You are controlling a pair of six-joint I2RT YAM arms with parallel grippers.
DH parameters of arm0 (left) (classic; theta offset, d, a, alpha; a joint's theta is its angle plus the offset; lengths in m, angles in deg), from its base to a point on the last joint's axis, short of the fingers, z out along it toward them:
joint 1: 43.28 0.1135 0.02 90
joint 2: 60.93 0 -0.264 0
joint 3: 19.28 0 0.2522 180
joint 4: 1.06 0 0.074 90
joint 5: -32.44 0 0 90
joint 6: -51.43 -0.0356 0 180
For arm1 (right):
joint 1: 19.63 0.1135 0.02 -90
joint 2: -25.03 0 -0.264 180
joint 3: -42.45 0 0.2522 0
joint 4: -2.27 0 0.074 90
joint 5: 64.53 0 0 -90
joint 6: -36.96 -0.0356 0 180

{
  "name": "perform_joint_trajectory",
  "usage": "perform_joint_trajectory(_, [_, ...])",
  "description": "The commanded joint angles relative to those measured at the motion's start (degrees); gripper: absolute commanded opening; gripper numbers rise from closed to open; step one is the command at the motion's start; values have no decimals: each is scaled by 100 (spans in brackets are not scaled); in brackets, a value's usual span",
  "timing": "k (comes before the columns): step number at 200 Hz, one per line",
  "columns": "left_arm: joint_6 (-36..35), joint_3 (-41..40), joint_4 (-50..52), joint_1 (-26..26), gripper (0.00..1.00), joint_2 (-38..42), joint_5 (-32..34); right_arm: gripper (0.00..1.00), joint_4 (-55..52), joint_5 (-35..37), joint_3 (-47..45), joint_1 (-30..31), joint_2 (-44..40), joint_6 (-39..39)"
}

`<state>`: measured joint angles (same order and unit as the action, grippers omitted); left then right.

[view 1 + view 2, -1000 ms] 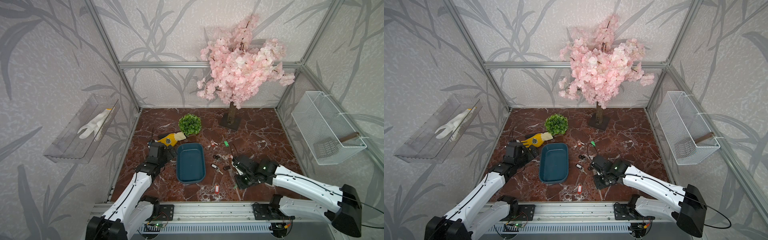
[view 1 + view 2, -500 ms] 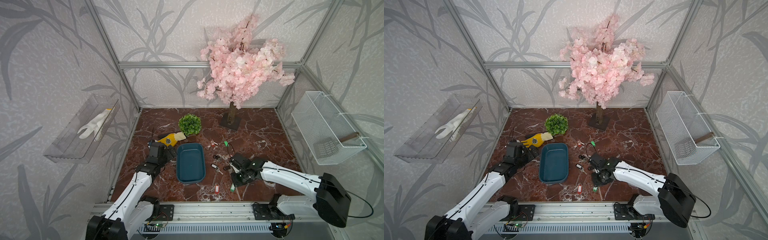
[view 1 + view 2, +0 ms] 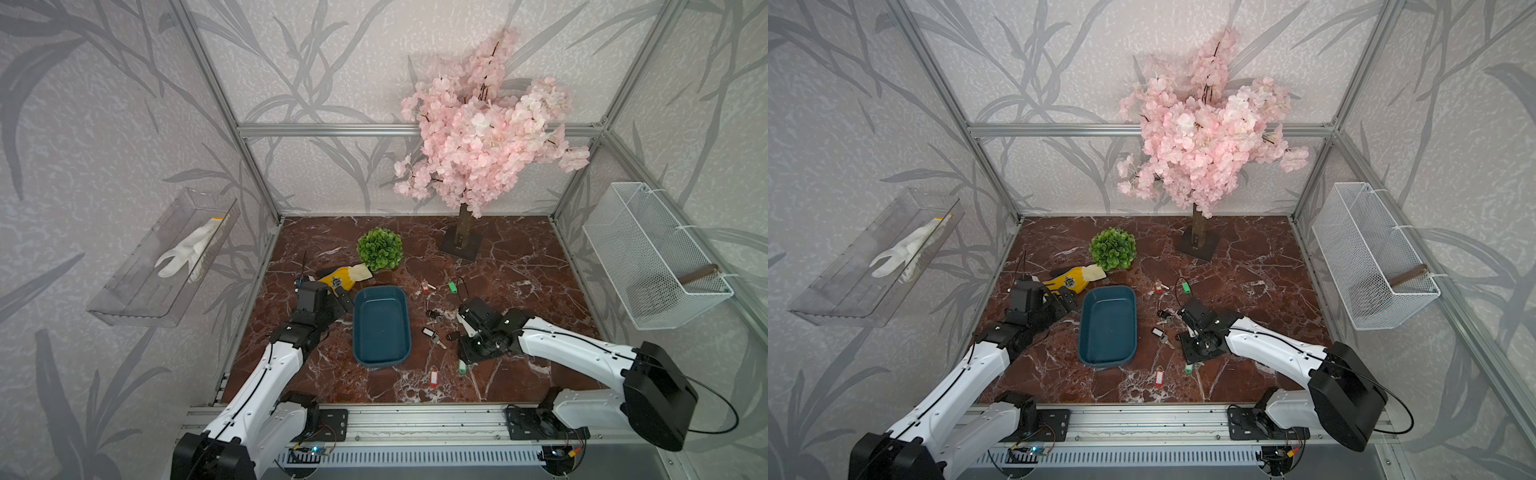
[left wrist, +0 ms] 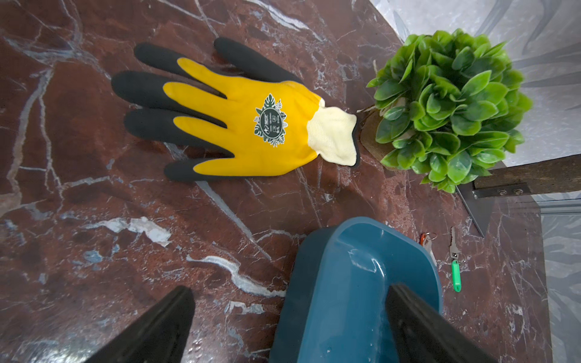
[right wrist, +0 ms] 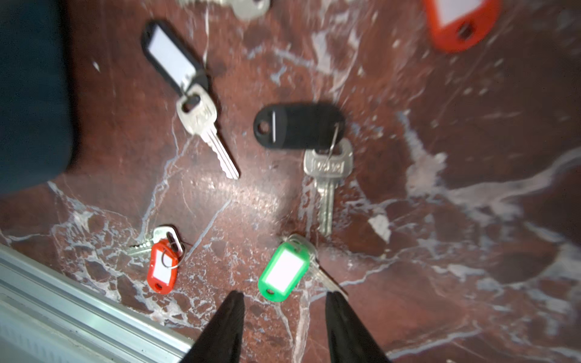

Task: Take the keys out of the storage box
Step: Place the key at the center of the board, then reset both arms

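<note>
marble tabletop (image 3: pixel 519 291): storage box (image 3: pixel 380 328) looks empty. left gripper (image 4: pixel 290 287), right gripper (image 5: pixel 284 294) spread, empty. lift right straight, sparing green-tagged key (image 5: pixel 283 270).

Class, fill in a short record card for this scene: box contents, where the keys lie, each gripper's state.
Box contents: storage box is empty.
Keys: keys scattered on the marble table, on the box's right-arm side.
Nearest key: green-tagged key lies just ahead of the right gripper.
Left gripper: left gripper open, one finger over the box, one over the table.
Right gripper: open, holding nothing.
</note>
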<state>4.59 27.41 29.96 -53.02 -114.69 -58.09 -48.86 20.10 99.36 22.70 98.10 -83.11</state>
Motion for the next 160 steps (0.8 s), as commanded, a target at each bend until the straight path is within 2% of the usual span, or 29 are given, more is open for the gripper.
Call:
perform_joint_trajectory(1, [-282,332,40,82,100,-38,199,53,-91,560,378,-359,-384,383])
perform_joint_trajectory(31, [-533,549,-54,215,100,-158,489,58,688,894,367,-1242,-821,710])
perform_joint_trajectory(62, [-709,671,-257,571,100,-406,796,68,1843,1338,77,-2125,-1206,1115])
perform_joint_trajectory(78, [-779,644,-399,704,100,-512,1358,75,2470,1493,-161,-2595,-1295,1263])
perform_joint_trajectory(94, [-1029,585,-680,753,100,-594,1936,76,3005,1458,-390,-3130,-1306,1287])
perform_joint_trajectory(111, [-1343,536,-1049,807,100,-661,2237,81,3388,1459,-609,-3734,-1232,1145])
perform_joint_trajectory(121, [-1572,492,-1320,819,100,-714,2315,88,3620,1472,-758,-4064,-1130,1046])
perform_joint_trajectory(137, [-1836,418,-1715,820,100,-808,2406,100,4141,1792,-1031,-4232,-913,1218])
perform_joint_trajectory(160, [-2027,341,-2048,829,100,-1057,2564,99,5183,2090,-1439,-4233,-483,1495])
